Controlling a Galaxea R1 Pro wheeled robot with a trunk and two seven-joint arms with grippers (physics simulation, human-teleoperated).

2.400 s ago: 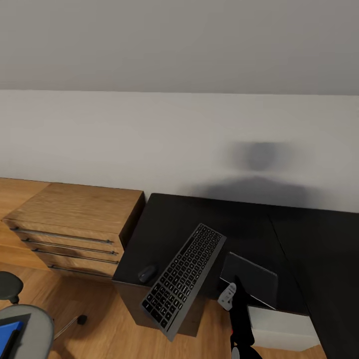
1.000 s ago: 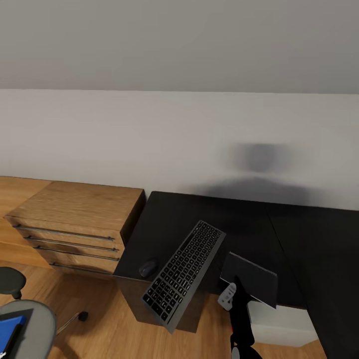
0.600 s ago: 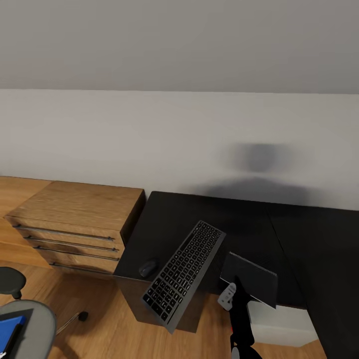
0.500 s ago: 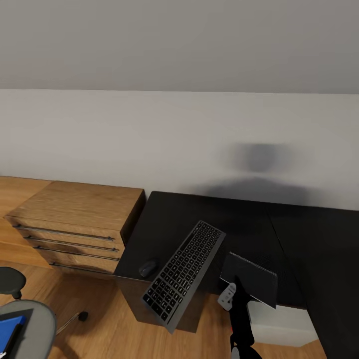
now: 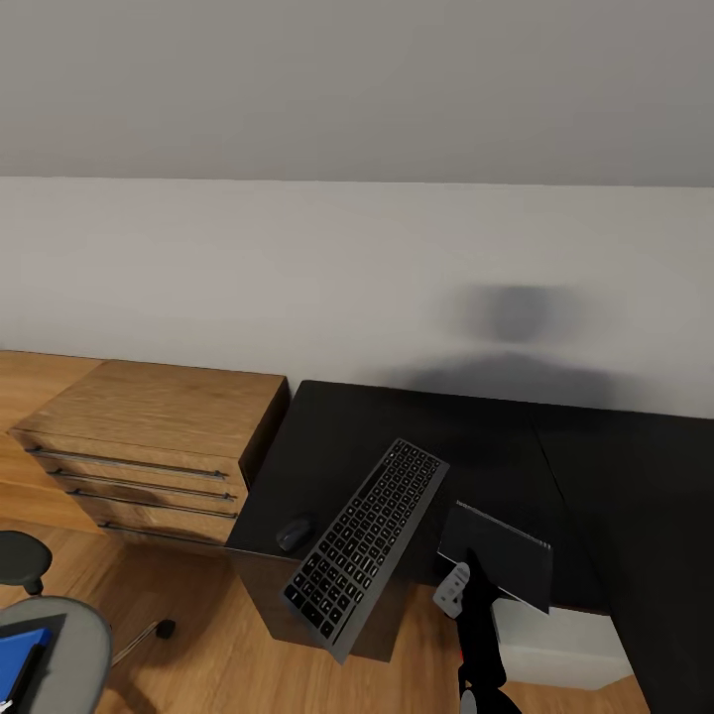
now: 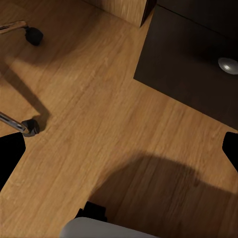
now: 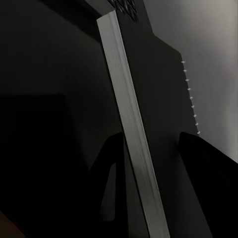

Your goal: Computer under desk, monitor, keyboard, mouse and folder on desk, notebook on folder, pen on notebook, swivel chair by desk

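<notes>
A: Where does the keyboard [image 5: 365, 547] sit?

B: At lower centre of the head view, tilted, its near end jutting past the front edge of the desk [image 5: 416, 436]; the right gripper [image 5: 474, 577] stands just right of it, beside the notebook [image 5: 496, 555]; in the right wrist view a pale edge [image 7: 130, 129] runs between the two fingers [image 7: 208, 173], which I judge to be the notebook's side.

A: Is that hand clamped on it?

B: The fingers sit either side of the edge, yet contact is too dark to read; I cannot tell whether it grips or merely brackets it.

A: And the left?

B: Its fingertips [image 6: 10, 153] stand wide apart at the edges of the left wrist view, holding nothing, over wood floor [image 6: 99, 109]; a round drawer knob shows upper right there.

A: Other things?

B: The mouse also lies left of the keyboard on the desk's corner; the folder [image 5: 18, 659], blue, rests on the chair [image 5: 59, 620] at lower left; a dresser [image 5: 149, 436] stands left of the desk.

A: Which step?

B: Handling the notebook, I judge; the keyboard still needs sliding fully onto the desk and squaring up, without nudging the mouse off the corner.
</notes>
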